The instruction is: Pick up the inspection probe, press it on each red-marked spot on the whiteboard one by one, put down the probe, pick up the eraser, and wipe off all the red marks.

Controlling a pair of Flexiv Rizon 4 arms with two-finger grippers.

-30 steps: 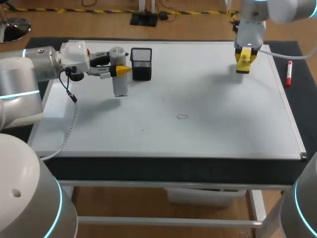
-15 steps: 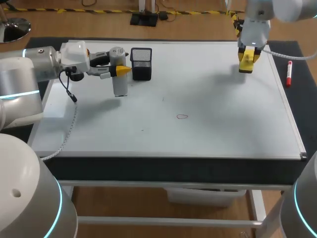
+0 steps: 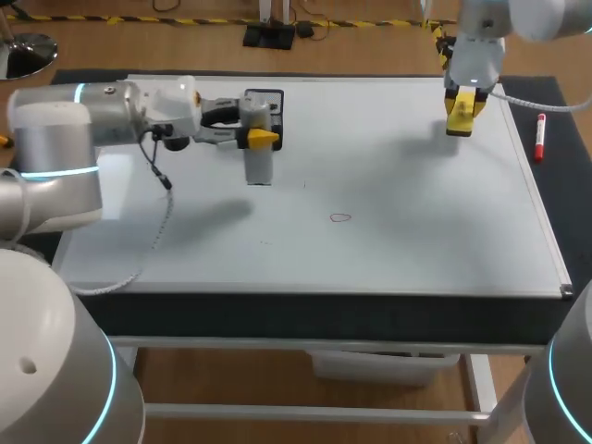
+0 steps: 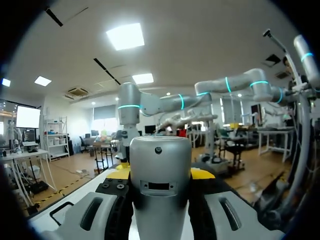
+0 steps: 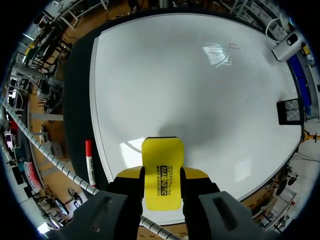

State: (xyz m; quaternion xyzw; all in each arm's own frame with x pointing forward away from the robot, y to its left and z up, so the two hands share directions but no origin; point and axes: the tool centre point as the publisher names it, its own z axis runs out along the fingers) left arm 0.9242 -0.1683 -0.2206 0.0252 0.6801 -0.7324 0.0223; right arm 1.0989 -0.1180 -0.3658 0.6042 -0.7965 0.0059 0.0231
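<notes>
End effector grips eraser, seemingly above whiteboard

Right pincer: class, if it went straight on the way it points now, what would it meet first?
The right pincer points down at the whiteboard, so its held eraser would likely meet bare board first; the gap is hard to judge.

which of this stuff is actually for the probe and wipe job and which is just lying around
For the job: probe in left gripper, eraser in right gripper, red mark, whiteboard.
Just lying about: red marker, black mesh holder.
</notes>
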